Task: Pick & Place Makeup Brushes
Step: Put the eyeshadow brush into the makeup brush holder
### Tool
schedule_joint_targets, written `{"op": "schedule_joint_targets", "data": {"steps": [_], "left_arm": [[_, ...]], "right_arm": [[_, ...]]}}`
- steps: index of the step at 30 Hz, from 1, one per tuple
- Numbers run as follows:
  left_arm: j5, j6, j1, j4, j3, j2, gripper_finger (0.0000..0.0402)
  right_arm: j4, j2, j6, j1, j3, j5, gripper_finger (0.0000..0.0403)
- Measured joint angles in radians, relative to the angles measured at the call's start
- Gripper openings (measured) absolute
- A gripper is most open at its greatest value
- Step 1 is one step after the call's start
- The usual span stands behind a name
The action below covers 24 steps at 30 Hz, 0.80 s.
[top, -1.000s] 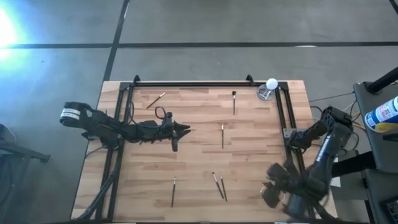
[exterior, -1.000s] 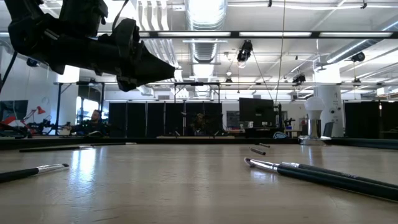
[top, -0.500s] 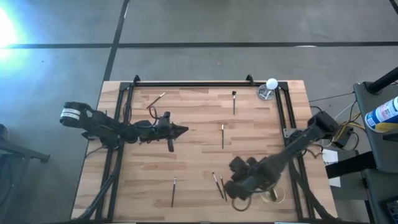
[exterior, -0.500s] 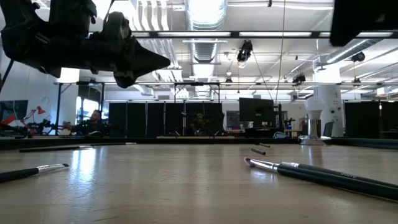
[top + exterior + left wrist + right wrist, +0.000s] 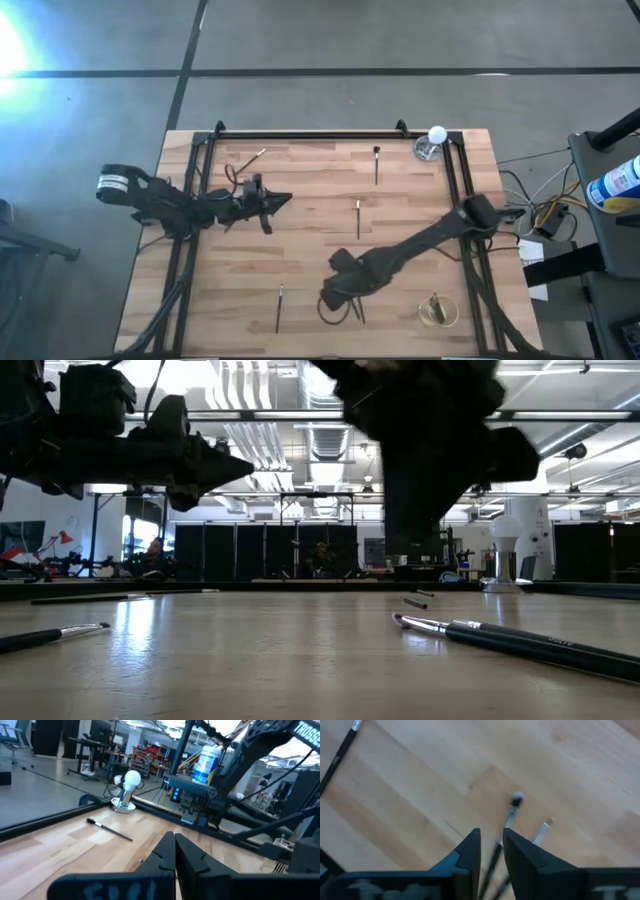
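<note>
the right gripper (image 5: 491,855) is hovering, fingers narrowly parted and empty, over a pair of makeup brushes (image 5: 352,308) lying near the table's front edge; it should centre on one handle before closing. the left gripper (image 5: 278,202), closed and empty, is waiting mid-table.

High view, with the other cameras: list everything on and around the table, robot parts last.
Makeup brushes: seven, dark handles with pale ends, scattered flat on the table; two lie side by side under the right gripper.
White ball on clear base: one, at the table's upper right corner in the high view.
Round holder: one, yellowish, lower right corner.
Frame: one, black, along the table's edges.
Table: one, pale wood.
Bottle: one, blue and white, off the table at right.
Left gripper: black, shut, above the table's left half.
Right gripper: black, open, over the brush pair.
</note>
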<state>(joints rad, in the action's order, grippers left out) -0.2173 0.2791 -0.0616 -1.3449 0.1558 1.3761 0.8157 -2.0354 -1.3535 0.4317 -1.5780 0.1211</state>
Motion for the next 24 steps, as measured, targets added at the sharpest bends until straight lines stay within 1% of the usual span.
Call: {"op": "schedule_joint_targets", "data": {"steps": [6,10,13,21,24], "left_arm": [[-0.001,-0.002,-0.019,-0.009,-0.007,-0.002,0.0000],[-0.001,-0.015,-0.024,-0.009,-0.009,-0.002,0.0000],[-0.001,-0.015,-0.024,-0.009,-0.010,-0.002,0.0000],[0.012,-0.015,-0.025,-0.008,-0.011,-0.002,0.0000],[0.016,-0.015,-0.026,-0.009,-0.011,-0.002,0.0000]], "right_arm": [[0.082,-0.094,0.019,-0.043,-0.095,-0.027,0.0110],[0.198,-0.148,0.019,-0.061,-0.158,-0.029,0.0118],[0.266,-0.193,0.019,-0.068,-0.198,-0.034,0.0118],[0.288,-0.274,0.050,-0.070,-0.289,-0.068,0.0108],[0.312,-0.283,0.051,-0.070,-0.305,-0.069,0.0104]]}}
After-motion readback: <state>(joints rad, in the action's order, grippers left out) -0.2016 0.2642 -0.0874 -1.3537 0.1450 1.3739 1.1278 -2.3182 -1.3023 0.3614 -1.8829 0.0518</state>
